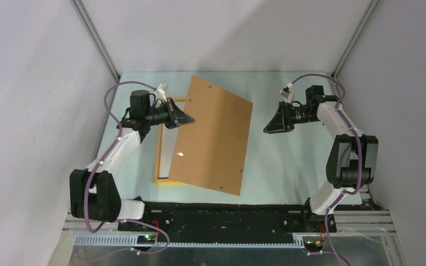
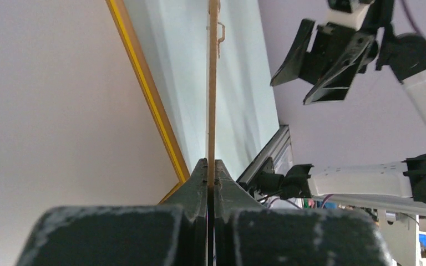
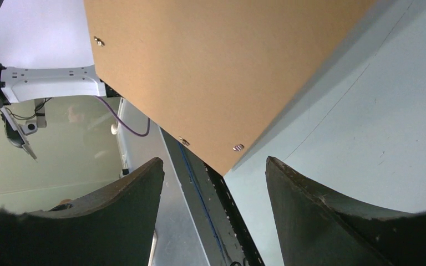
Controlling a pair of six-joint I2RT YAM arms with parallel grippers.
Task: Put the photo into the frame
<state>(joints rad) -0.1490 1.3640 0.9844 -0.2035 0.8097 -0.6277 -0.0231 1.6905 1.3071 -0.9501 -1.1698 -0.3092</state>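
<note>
Left gripper (image 2: 211, 169) is being pinched shut on backing board (image 1: 213, 136) edge; board is being held tilted over frame (image 1: 158, 158), lying flat just L. Right gripper (image 1: 273, 119), spread, is being held apart, R of board. Photo: in frame, white back up.

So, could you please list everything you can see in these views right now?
backing board: one, brown, tilted up off the table, left edge pinched.
frame: one, yellow-orange, lying on the table, mostly hidden under the board's left side.
metal tabs: at least three, silver, near the board's edges.
table: one, pale green.
photo: one, white back up, in the frame, partly hidden by the board.
left gripper: one, black, shut on the backing board.
right gripper: one, black, open, empty, right of the board.
</note>
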